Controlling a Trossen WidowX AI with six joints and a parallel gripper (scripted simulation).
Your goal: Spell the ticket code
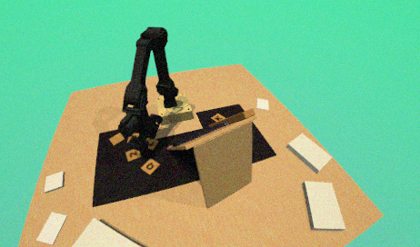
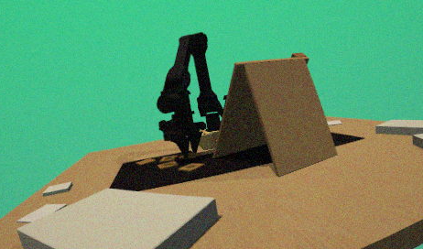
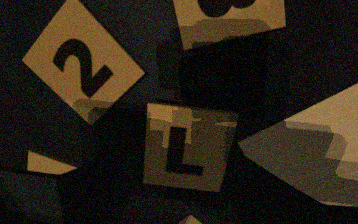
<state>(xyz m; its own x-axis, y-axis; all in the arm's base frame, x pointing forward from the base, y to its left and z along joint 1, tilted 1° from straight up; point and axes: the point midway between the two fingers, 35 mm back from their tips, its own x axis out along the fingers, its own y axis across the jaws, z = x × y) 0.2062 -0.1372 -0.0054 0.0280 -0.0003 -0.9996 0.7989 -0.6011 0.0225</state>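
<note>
My gripper (image 1: pixel 149 145) (image 2: pixel 189 155) (image 3: pixel 186 150) is down at the mat, shut on the L tile (image 3: pixel 210 160). The tile lies flat between the fingers. The 2 tile (image 1: pixel 133 155) (image 3: pixel 82 65) lies close beside it. A tile marked like a Q (image 1: pixel 150 166) (image 2: pixel 190 167) lies nearer the front. Another tile (image 1: pixel 116 139) (image 2: pixel 146 162) lies left of the gripper, and one more is partly hidden by it. A tile marked like a K or X (image 1: pixel 217 118) lies behind the board (image 1: pixel 225 159) (image 2: pixel 293 110). The rail's contents and the ticket's code are not readable.
The tent-shaped board stands right of the gripper on the black mat (image 1: pixel 114 186) (image 2: pixel 128 180). The arm's base is behind. White blocks (image 1: pixel 309 152) (image 2: pixel 119 215) and thin white pieces (image 1: pixel 54 182) lie around the counter's edges.
</note>
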